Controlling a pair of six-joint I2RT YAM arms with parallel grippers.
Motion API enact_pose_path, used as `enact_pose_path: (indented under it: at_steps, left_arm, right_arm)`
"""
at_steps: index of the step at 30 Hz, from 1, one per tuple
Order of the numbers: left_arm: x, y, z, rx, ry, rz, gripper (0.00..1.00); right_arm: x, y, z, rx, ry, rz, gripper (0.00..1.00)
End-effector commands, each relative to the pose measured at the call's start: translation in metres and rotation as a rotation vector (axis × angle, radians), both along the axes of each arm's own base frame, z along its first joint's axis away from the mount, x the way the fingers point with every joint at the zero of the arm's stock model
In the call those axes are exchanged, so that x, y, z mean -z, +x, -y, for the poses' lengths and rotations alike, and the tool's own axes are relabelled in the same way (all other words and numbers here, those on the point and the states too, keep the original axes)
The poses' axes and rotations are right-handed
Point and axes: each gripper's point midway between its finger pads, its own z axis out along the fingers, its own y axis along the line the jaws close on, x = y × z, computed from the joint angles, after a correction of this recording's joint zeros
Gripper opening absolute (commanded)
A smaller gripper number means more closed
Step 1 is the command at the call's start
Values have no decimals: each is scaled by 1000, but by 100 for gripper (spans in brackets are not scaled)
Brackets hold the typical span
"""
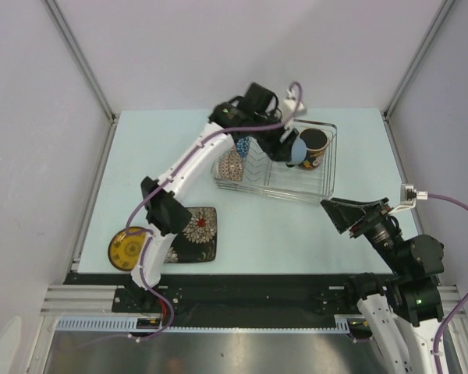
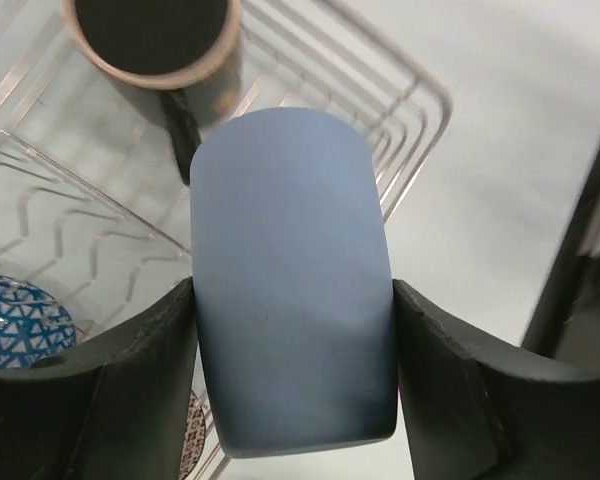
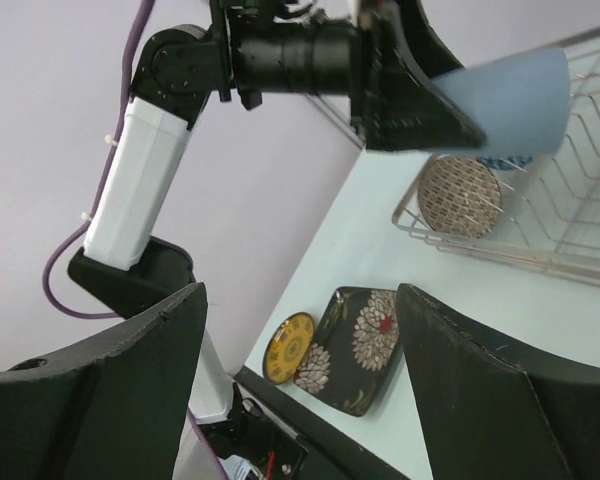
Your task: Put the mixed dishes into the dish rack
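Note:
My left gripper [image 1: 293, 149] is shut on the light-blue cup [image 2: 280, 200], holding it over the right part of the silver wire dish rack [image 1: 327, 167]. Just beyond the cup, a black mug [image 2: 155, 40] stands in the rack. A beige-pink patterned bowl [image 1: 232, 165] and a blue patterned bowl [image 1: 244, 146] lean in the rack's left part. Near the table's front left lie the yellow round plate [image 1: 129, 249] and the black square floral plate [image 1: 195, 234], touching. My right gripper [image 1: 351, 212] is open and empty, off the rack's near right corner.
The left arm's elbow [image 1: 160, 206] hangs over the black plate. The right wrist view looks across the table to both plates [image 3: 358, 345] and the left arm. Enclosure walls stand on three sides.

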Motion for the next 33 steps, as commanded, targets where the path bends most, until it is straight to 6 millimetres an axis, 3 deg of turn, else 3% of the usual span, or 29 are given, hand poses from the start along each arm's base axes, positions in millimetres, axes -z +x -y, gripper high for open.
enact_pose_path:
  at_steps: [1,3,10,16,26,33]
  left_arm:
    - [34,-10,14,99,190,213,0]
    - [45,-13,23,125,217,236,0]
    - [80,13,35,102,303,306,0]
    - [99,28,45,100,349,378,0]
    - [131,2,78,239,404,448,0]
    - [148,-9,89,290,424,463,0]
  right_arm:
    - [20,-4,8,47,-33,-69,81]
    - [23,-5,9,49,-36,-81,80]
    - [23,-10,9,46,-38,-72,80]
    - [26,-12,10,44,-38,-82,79]
    - [35,-12,11,57,-46,-104,79]
    - [38,-13,13,66,-38,-110,79]
